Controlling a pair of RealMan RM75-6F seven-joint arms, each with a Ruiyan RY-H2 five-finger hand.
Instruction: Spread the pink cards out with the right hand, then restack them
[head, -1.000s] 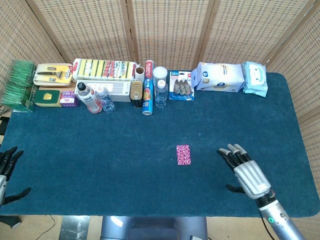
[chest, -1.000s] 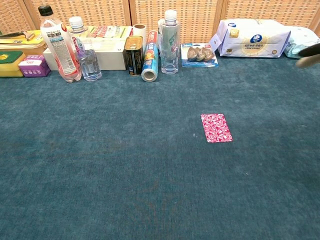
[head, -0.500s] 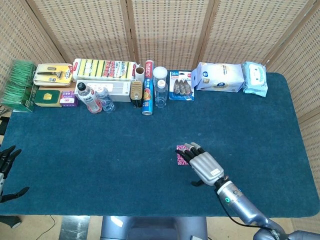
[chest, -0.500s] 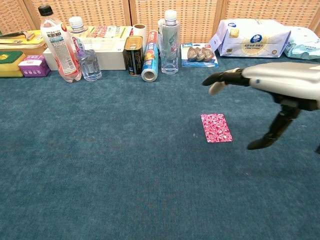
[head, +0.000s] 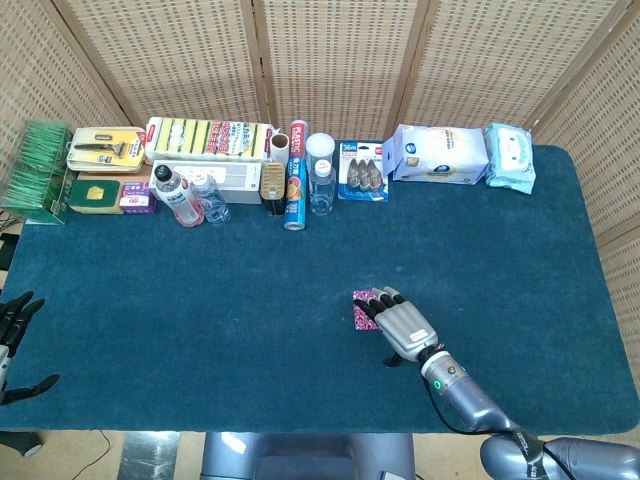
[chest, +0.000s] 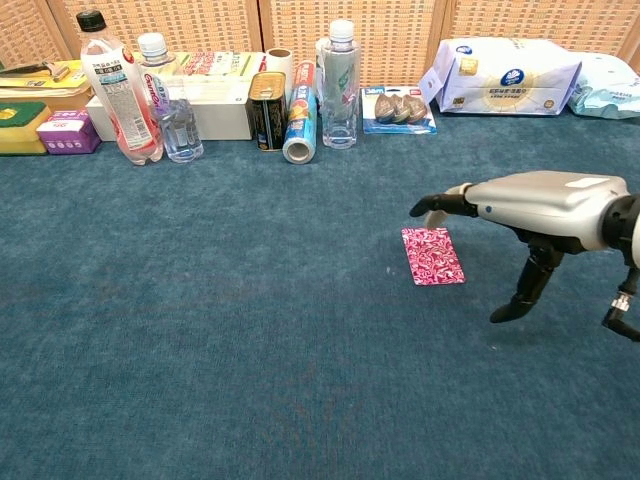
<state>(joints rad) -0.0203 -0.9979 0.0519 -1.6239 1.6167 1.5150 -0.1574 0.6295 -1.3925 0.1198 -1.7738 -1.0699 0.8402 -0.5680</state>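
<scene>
So the pink cards are sitting as one neat little stack on the blue table, a bit right of center and toward the near side. The right robot hand hovers flat just right of them, palm down, fingers stretched out over the stack's far right corner and thumb hanging below, holding nothing. From the chest view the fingertips look raised off the cards, not touching, though from the head view they overlap the stack's edge.

Handling-wise I'd guess: thin, light, slick cards on a felt-like cloth. The top ones should slide easily over each other, while the bottom one probably grips the cloth a bit. So no need to grab anything. Flat fingertips pressing lightly on the top face and smearing sideways seems the way to fan them. Too much pressure and the whole stack drags as a block.

Room is no issue. Bare cloth all around the stack; the bottles, foil roll and wipes pack are well apart along the far edge. The left robot hand sits off the near left corner, fingers apart, empty.
</scene>
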